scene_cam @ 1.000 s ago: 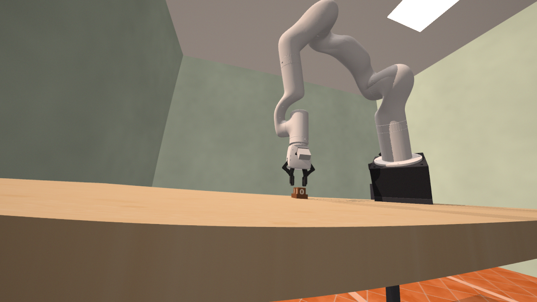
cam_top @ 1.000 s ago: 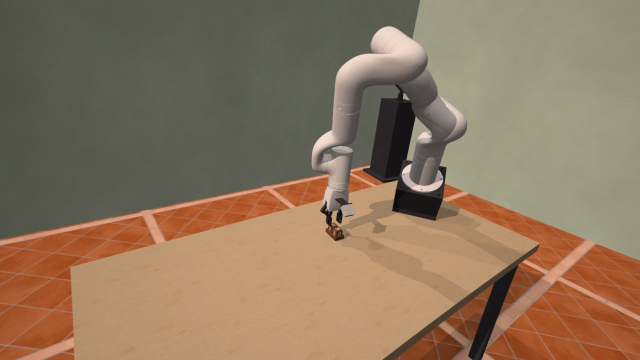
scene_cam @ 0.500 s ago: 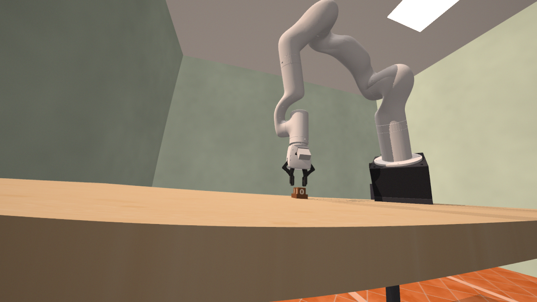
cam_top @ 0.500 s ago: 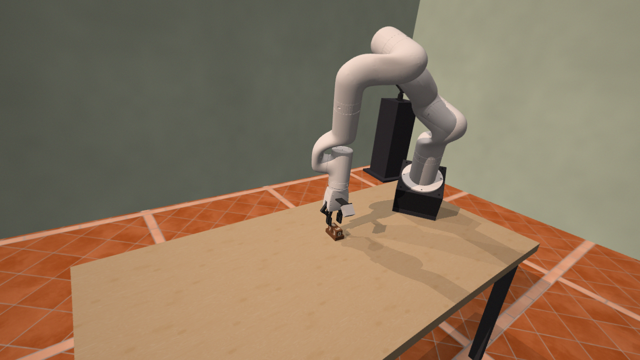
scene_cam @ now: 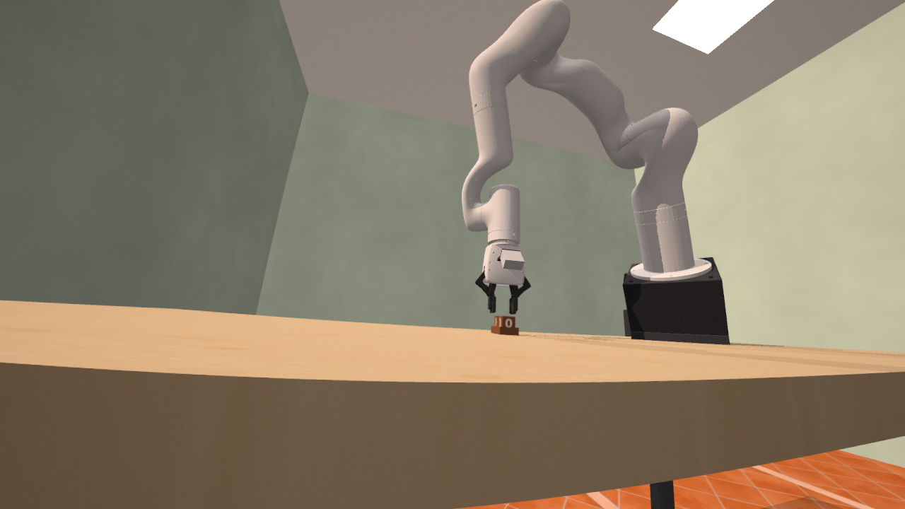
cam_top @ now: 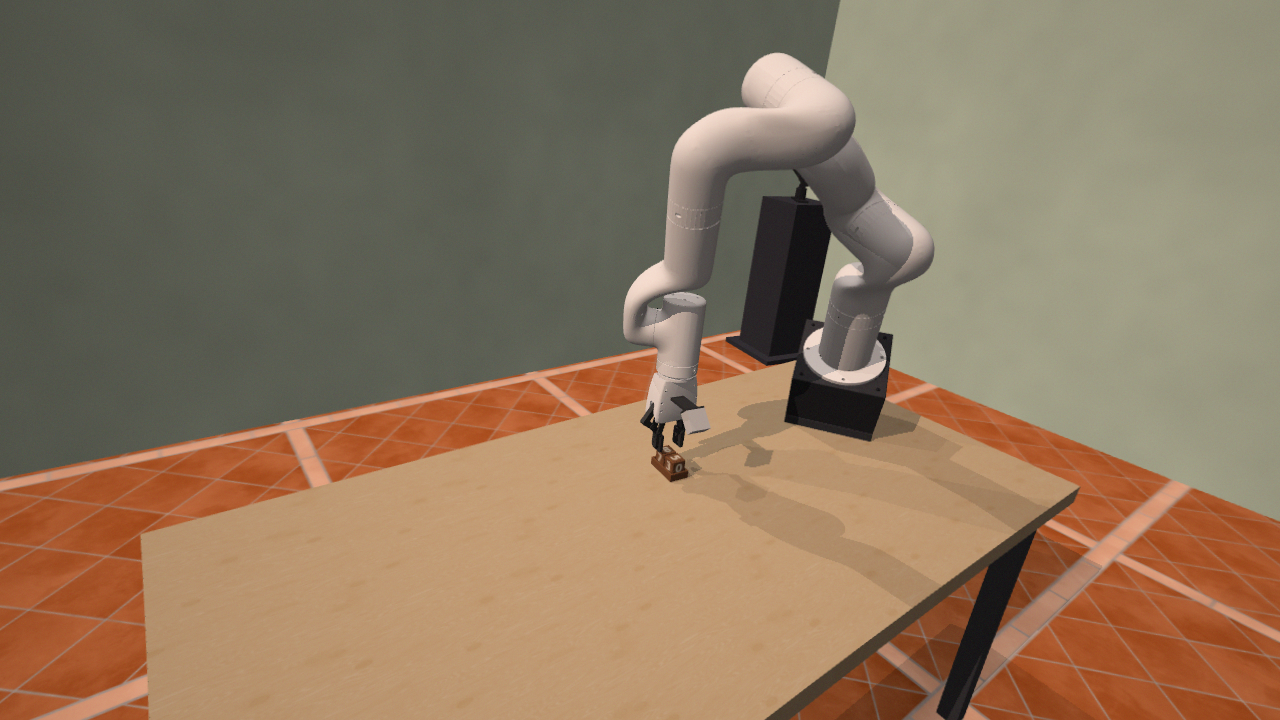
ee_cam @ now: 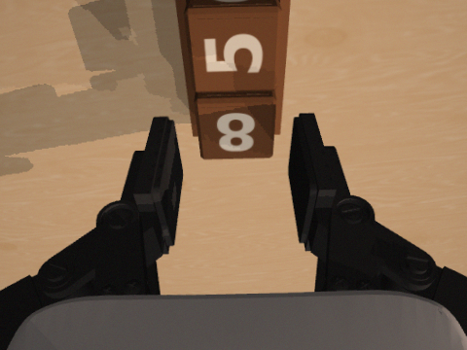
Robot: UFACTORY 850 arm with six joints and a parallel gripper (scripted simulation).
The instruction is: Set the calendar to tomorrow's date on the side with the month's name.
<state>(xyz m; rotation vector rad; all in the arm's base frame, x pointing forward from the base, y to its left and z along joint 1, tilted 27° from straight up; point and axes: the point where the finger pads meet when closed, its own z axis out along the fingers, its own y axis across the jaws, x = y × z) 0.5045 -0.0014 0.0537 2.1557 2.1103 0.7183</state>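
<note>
While jaws [cam_top: 668, 437] [scene_cam: 503, 305] hang parted, empty — brown cubes [cam_top: 672, 461] [scene_cam: 506, 322] [ee_cam: 233, 92], pale digits — 5, 8 visible.

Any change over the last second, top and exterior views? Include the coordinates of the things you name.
Nothing visibly changed: no motion, nothing gripped or released. The white arm's black two-finger gripper [cam_top: 668, 446] [scene_cam: 502, 312] [ee_cam: 234, 143] is still open above the small brown calendar tray [cam_top: 664, 471] [scene_cam: 505, 331] [ee_cam: 284, 73], which hasn't shifted.
</note>
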